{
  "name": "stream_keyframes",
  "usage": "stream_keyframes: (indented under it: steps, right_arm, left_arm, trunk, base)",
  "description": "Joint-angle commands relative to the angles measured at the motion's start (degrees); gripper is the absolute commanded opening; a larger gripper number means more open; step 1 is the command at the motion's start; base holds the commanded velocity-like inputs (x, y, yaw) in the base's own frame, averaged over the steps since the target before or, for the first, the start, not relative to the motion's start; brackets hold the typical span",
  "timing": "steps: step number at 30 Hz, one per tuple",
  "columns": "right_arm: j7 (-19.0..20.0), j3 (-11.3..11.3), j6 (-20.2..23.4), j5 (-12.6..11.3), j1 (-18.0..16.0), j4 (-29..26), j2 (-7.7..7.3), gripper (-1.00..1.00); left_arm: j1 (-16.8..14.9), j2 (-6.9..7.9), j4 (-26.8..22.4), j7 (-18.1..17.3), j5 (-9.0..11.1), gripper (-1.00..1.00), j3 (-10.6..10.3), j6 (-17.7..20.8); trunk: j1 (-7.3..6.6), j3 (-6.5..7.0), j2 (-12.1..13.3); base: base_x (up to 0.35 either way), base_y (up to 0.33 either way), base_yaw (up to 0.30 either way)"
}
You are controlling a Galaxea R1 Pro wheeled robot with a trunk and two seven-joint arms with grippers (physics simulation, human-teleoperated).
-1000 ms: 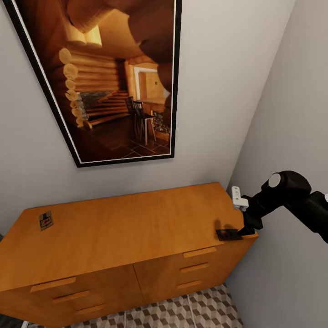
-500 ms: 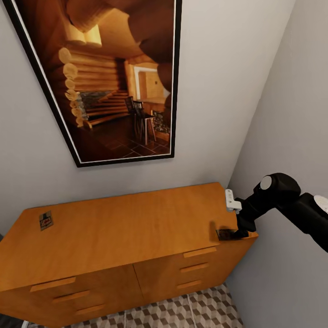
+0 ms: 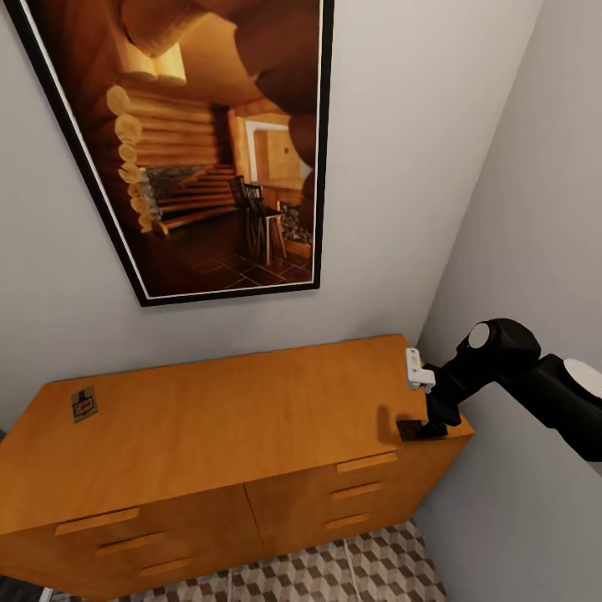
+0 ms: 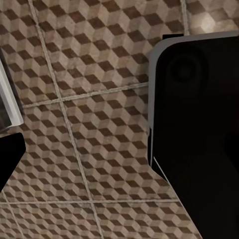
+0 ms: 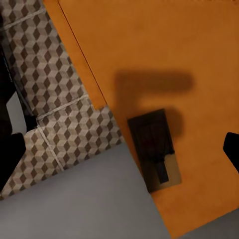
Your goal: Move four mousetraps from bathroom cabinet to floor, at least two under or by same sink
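Past the cube-patterned bathroom floor, the orange-brown cabinet carries one mousetrap at its front right corner under the right gripper, whose jaw spacing cannot be judged, and another mousetrap near its back left corner, below a framed picture.

Cabinet: against grey wall, below framed cabin picture | Mousetraps: one at top's left rear, one at right front corner | Right gripper: over right-hand trap, finger state indeterminate | Floor: cube-pattern tiles
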Motion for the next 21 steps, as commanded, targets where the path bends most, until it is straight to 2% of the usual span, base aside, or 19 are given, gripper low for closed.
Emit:
stream_keyframes:
  steps: [1, 10, 16, 21]
  right_arm:
    - [0.43, 0.11, 0.59, 0.4, -0.1, 0.01, 0.13, 1.0]
    - [0.43, 0.11, 0.6, 0.3, -0.1, 0.27, 0.96, 1.0]
    - [0.43, 0.11, 0.62, 0.29, -0.1, 0.29, 2.41, 1.0]
    - [0.43, 0.11, 0.62, 0.33, -0.1, 0.3, 2.95, 1.0]
  left_arm:
    - [-0.09, -0.03, 0.21, 0.0, 0.47, 1.0, -0.49, -0.37]
    - [-0.09, -0.11, 0.21, -0.08, 0.47, 1.0, -0.5, -0.4]
    - [-0.05, -0.12, 0.21, -0.13, 0.44, 1.0, -0.49, -0.44]
    - [-0.02, -0.12, 0.21, -0.1, 0.45, 1.0, -0.49, -0.45]
  trunk:
    - [0.03, -0.12, -0.12]
    - [0.03, -0.13, -0.12]
    - [0.03, -0.13, -0.12]
    - [0.03, -0.13, -0.12]
  base:
    - [0.0, 0.0, -0.002]
    - [0.0, 0.0, 0.0]
    - [0.0, 0.0, 0.0]
    - [0.0, 0.0, 0.0]
